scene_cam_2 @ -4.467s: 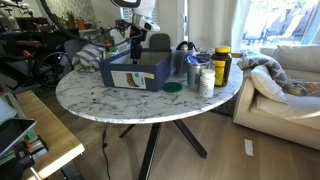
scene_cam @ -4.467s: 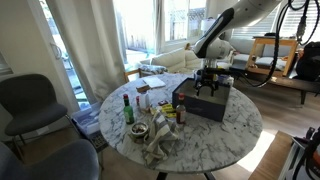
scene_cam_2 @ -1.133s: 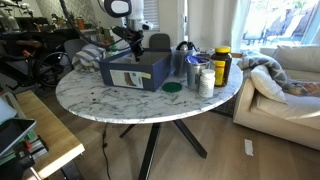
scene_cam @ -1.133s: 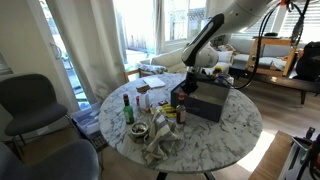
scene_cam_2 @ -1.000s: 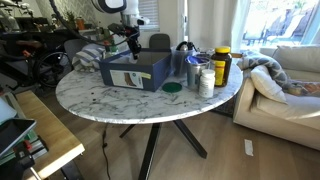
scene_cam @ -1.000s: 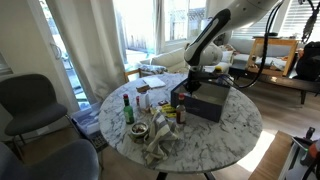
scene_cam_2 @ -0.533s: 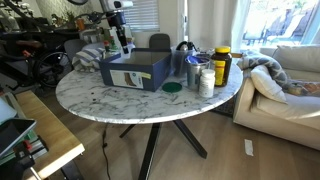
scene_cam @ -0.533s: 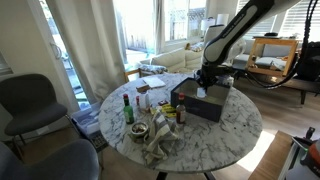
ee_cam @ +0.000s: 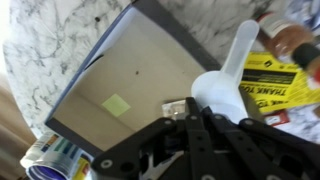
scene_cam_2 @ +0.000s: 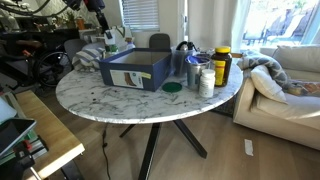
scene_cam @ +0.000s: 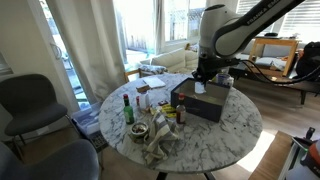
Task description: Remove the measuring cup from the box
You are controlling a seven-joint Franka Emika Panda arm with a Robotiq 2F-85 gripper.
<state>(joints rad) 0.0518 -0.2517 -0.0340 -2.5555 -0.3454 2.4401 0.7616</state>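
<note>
Measuring cup (ee_cam: 221,88) hangs pinched in the gripper (ee_cam: 196,110) above the box (ee_cam: 110,85) near the worktop's (ee_cam: 40,40) edge; carry it level beyond the box wall before lowering, without loosening.

Daylight pours through the windows (scene_cam: 175,25) behind the bench (scene_cam: 235,125) in an exterior view. It blows them out to white and lays a bright patch on the floor (scene_cam: 262,152), while the grey chair (scene_cam: 30,105) in the foreground sits in dimmer shade. In an exterior view the window (scene_cam_2: 275,20) is also overexposed and the sofa (scene_cam_2: 290,75) is brightly lit. The opposite part of that picture is dark, and the bench shows a soft sheen. The wrist view is smeared throughout: the white measuring cup (ee_cam: 228,85) glares without detail, and the dark tool (ee_cam: 203,115) is out of focus.
</note>
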